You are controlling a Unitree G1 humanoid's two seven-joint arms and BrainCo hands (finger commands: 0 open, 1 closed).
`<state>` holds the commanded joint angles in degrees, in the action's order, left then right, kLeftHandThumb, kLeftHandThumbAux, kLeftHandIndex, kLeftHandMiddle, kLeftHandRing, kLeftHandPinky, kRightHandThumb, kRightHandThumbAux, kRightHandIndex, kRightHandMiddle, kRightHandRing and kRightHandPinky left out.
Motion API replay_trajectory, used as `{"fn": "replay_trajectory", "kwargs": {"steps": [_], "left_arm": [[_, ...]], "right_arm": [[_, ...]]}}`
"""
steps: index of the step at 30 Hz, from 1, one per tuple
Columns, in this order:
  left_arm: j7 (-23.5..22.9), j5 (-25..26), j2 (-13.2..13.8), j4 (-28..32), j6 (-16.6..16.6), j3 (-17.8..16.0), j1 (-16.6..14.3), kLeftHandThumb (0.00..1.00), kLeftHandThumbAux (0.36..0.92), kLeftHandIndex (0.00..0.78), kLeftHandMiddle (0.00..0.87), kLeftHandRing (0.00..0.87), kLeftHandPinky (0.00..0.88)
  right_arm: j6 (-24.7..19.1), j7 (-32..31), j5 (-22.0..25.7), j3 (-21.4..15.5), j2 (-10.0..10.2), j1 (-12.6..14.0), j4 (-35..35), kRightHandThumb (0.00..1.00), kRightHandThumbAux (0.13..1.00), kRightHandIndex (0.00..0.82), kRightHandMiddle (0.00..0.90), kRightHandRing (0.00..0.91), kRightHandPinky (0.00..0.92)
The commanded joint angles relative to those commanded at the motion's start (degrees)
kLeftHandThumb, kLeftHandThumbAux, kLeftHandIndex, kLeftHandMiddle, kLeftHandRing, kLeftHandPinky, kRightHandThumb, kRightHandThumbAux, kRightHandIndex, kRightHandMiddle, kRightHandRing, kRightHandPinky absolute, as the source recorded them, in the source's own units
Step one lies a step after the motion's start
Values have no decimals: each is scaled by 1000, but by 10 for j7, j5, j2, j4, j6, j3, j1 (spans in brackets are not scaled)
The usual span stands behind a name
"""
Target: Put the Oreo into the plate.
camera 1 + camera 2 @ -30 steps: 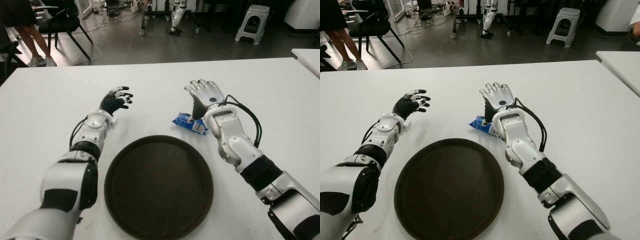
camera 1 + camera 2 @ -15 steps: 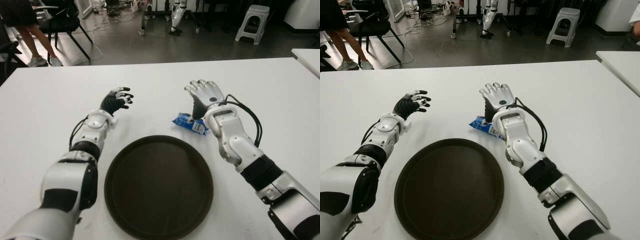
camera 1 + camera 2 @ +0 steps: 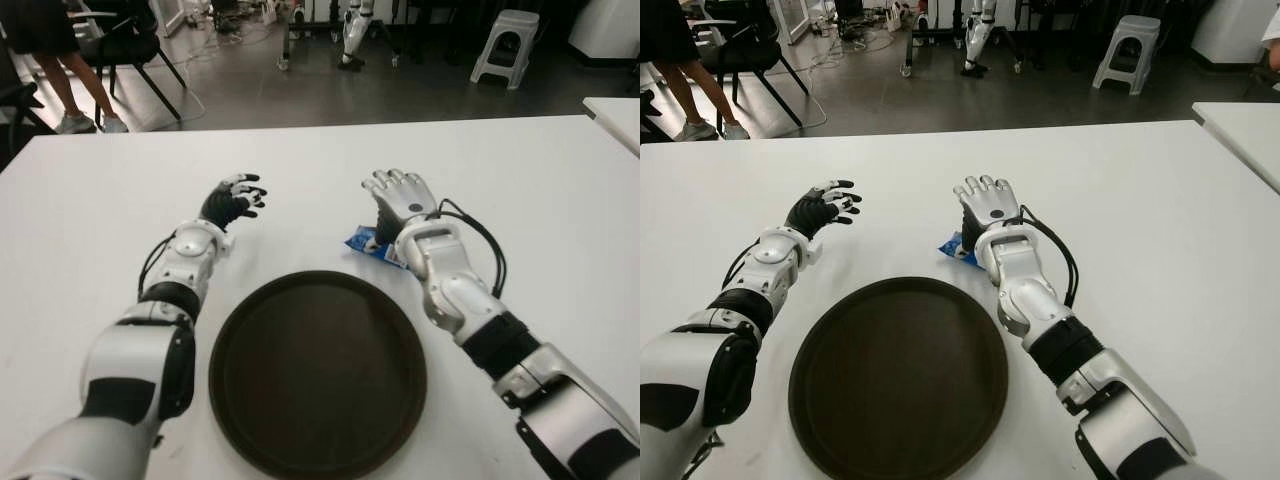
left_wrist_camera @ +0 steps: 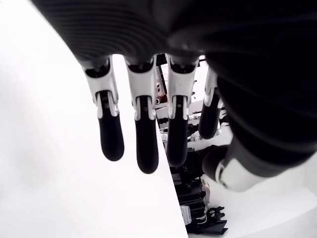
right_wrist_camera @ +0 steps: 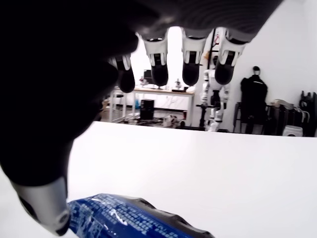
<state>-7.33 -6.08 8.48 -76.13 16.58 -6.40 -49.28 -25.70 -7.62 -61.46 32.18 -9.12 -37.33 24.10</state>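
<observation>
So I have my right robot hand (image 3: pixel 398 196) spread open over the Oreo packet (image 3: pixel 366 243), ungrasped on the table (image 3: pixel 560 220) beside the empty plate (image 3: pixel 318 372); left robot hand (image 3: pixel 232 199) idles open.

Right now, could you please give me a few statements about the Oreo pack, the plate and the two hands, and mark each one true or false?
1. The Oreo pack lies on the white table, outside the plate. True.
2. The right hand has closed its fingers around the pack. False: its fingers are spread above the pack, holding nothing.
3. The plate holds nothing. True.
4. The left hand is holding the plate's rim. False: it shows beyond the plate, on the left, open and holding nothing.
5. The pack lies at the far right side of the plate. True.
</observation>
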Motion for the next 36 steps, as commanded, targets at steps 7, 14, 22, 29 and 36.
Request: {"fn": "replay_trajectory", "kwargs": {"steps": [7,14,22,29,36], "left_arm": [[0,2,-2,0,-3,-2,-1,63,662,224,354,367,388],[-2,7,-5,0,-8,-6,-3,66,666,239,347,354,375],[1,7,-6,1,-6,-9,-2,75,682,223,351,363,398],[3,4,-5,2,-3,-6,-1,86,670,215,346,360,396],[-1,5,-4,2,-2,-5,-1,92,655,228,344,347,371]], "right_arm": [[-15,18,9,-4,13,-11,30,0,724,0,0,0,0],[-19,53,15,-6,17,-20,58,0,687,0,0,0,0],[-3,130,16,0,19,-32,114,0,647,0,0,0,0],[11,184,17,7,23,-34,142,0,647,0,0,0,0],[18,197,24,15,28,-37,170,0,655,0,0,0,0]]}}
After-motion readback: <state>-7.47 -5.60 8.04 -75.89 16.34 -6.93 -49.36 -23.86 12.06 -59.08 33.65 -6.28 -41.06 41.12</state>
